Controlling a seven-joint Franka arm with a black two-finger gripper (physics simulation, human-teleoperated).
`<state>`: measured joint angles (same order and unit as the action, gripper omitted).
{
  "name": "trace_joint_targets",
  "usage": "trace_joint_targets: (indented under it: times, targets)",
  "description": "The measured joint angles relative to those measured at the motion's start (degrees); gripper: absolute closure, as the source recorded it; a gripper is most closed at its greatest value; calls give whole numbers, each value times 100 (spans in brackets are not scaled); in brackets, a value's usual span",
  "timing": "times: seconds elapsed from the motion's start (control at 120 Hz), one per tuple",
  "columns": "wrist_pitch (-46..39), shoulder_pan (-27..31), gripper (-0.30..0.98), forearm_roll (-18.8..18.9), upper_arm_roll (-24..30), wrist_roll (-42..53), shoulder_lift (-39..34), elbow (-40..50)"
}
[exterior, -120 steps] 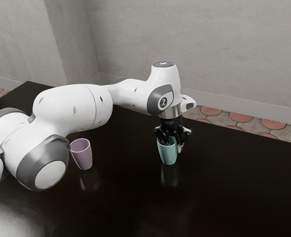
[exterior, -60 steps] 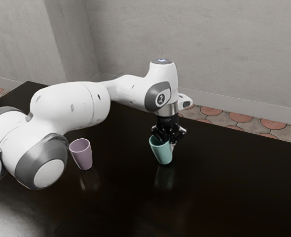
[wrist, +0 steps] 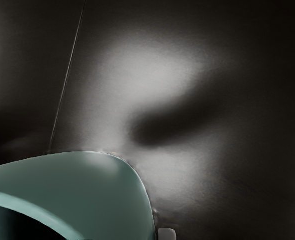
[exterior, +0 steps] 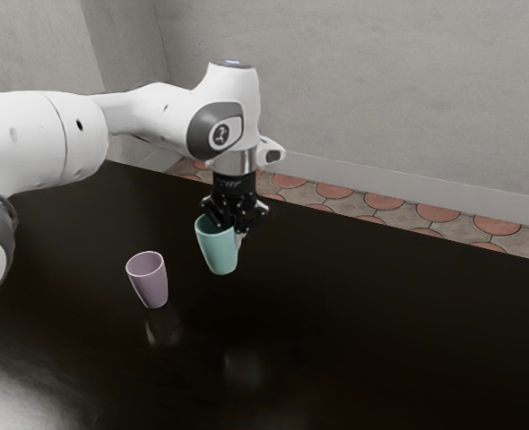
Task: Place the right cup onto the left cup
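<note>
Hanging slightly tilted above the bench point(exterior: 363, 331), the smooth, tapered teal cup point(exterior: 218, 251) is clasped at its wall by the gripper point(exterior: 232, 232). Mauve cup point(exterior: 149, 281) seen upright, apart. Faint collar markings point(exterior: 232, 184), possibly lettering, cannot be read.

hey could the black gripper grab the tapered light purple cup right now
Probably not: the black two-finger gripper holds the tapered teal cup, though the light purple cup looks unobstructed.
</note>
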<state>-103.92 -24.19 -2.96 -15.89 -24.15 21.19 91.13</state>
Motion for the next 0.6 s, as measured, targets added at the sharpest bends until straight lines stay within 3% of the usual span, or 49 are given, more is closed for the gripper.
trace_joint_targets:
  times: [0.217,0.6]
  targets:
    - [19,623,78,359,-9,-181,-1020,1006]
    - [-115,1203,78,423,-122,-388,-1117,1152]
